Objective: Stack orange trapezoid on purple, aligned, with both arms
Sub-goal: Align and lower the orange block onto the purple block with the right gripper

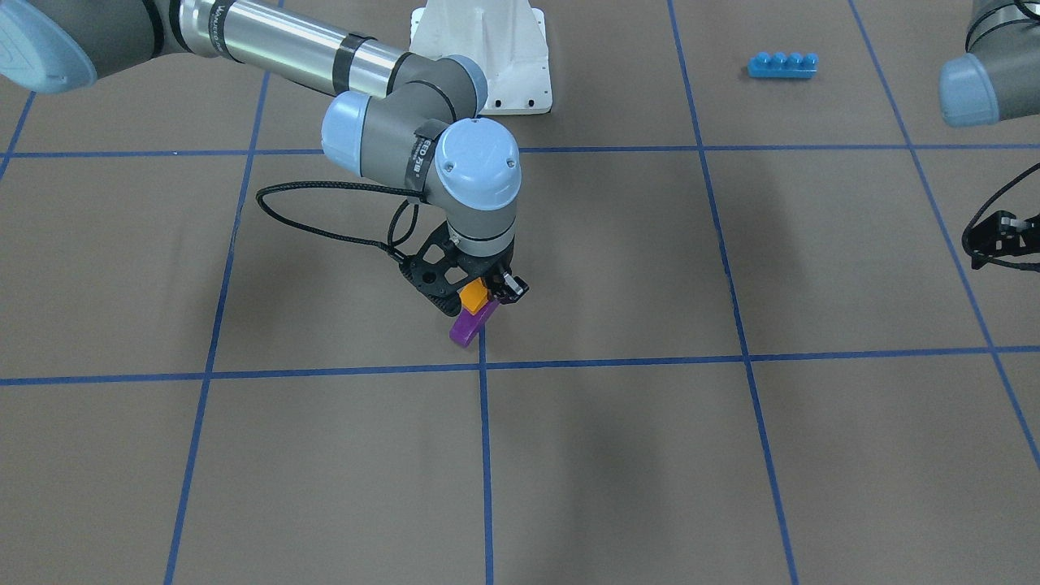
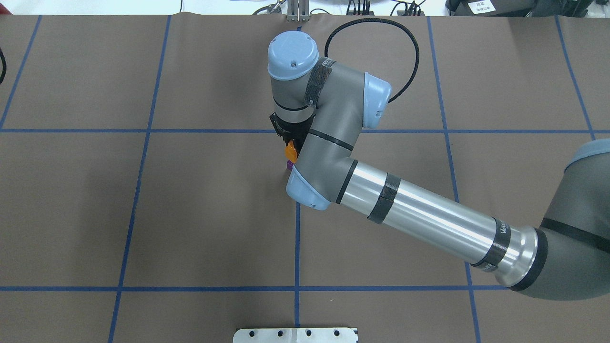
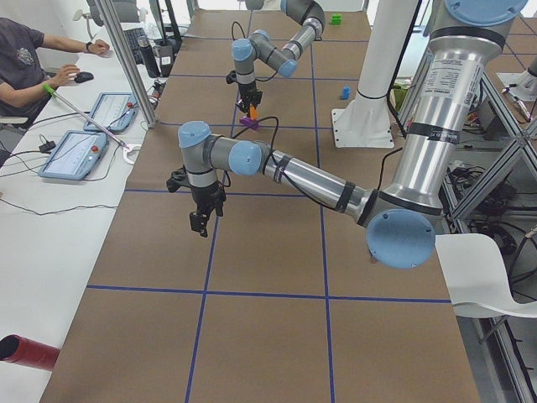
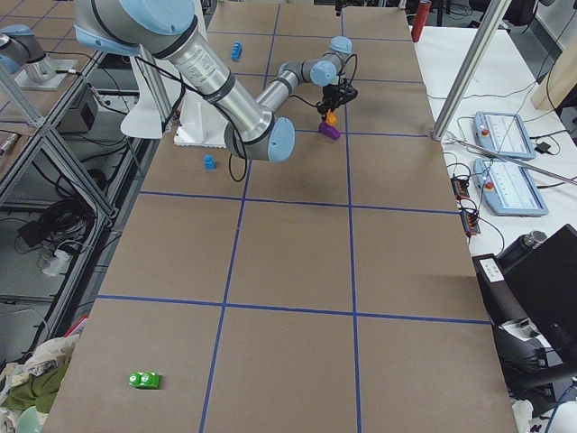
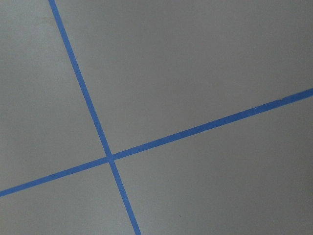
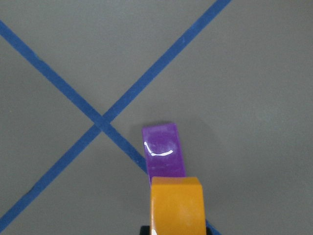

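**Operator:** Where is the orange trapezoid?

**Me:** Between the fingers of my right gripper. They are clamped on the orange trapezoid, one on each side.

**Operator:** And the purple one?

**Me:** The purple brick lies on the brown paper directly beneath those fingertips, just beside a crossing of the blue tape lines. From my right wrist, the orange covers only the end of the purple nearest my fingers. The rest of it sticks out ahead of them. I cannot tell whether the two bricks touch yet.

**Operator:** Your other hand?

**Me:** My left gripper hangs over the paper, well apart from both bricks. Its wrist camera sees only tape. Its fingers are spread.

**Operator:** What could go wrong from here?

**Me:** Mostly the offset, I think. If I press down with the orange over one end only, the stud may miss its socket. The purple's far end could then lift, or the brick could skid on the paper, since nothing braces it. If my wrist is turned slightly off the purple's long axis, the sloped sides will not line up. If I let go before the brick seats, the orange may slide off the slope.

**Operator:** Anything nearby to catch?

**Me:** The blue four-stud brick sits well away from my fingers, out towards the white pedestal.
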